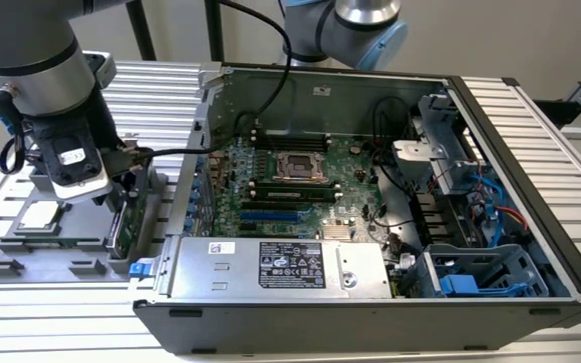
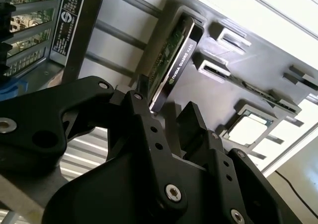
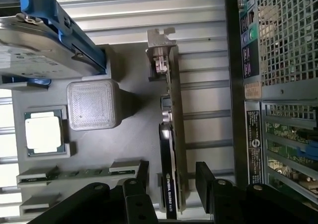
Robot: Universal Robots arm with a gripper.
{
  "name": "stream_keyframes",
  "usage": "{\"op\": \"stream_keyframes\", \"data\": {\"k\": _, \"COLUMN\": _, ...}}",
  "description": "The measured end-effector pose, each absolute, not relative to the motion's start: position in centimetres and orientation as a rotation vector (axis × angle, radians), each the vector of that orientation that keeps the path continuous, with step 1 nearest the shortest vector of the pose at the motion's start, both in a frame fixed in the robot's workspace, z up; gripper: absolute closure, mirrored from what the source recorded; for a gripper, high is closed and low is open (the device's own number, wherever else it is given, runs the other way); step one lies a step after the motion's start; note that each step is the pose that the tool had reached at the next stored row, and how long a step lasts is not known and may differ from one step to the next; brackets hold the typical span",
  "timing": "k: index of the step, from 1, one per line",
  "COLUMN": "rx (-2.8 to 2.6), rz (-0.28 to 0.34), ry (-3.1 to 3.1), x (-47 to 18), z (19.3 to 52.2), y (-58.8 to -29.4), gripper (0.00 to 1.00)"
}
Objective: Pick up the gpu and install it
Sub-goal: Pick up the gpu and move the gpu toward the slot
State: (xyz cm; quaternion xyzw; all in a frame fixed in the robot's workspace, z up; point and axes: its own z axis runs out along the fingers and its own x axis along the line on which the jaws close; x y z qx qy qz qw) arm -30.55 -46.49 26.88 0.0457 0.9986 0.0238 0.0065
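Gripper [image 3: 174, 184] is hanging right over the gpu [image 3: 171, 149], w/ its two black fingers [image 3: 141, 177] standing apart, one on each side of the card. Nothing is clamped, and a thin gap is showing on both sides in the first wrist view. Gpu is standing on its long edge in a slot of the gray tray [image 3: 134, 144], w/ the silver bracket at the end farther from the gripper. Its black cooler is facing the cpu chip [image 3: 43, 133] and its green board is facing the open computer case [image 1: 371, 189]. Tray is sitting on the slatted table [image 1: 58, 325] at the exterior view's left, just beside the case. Cpu chip is lying flat in its own pocket. A hard drive in a blue frame [image 3: 39, 45] is resting in the tray too, and both are apart from the card. Handling, as a judgement: card is probably light & stiff but fragile, w/ exposed parts on the board side. Best hold is likely across its thickness at the top edge, approx mid-length over the cooler block, so it isn't tipping. Cooler plastic may be slick, so squeezing firmly but not hard seems wise, keeping off the bottom connector edge.
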Motion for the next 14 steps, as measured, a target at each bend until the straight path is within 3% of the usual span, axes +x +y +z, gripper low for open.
{"op": "stream_keyframes", "data": {"k": 14, "rx": 0.143, "rz": 0.075, "ry": 3.124, "x": -30.6, "z": 25.3, "y": -46.5, "gripper": 0.0}}
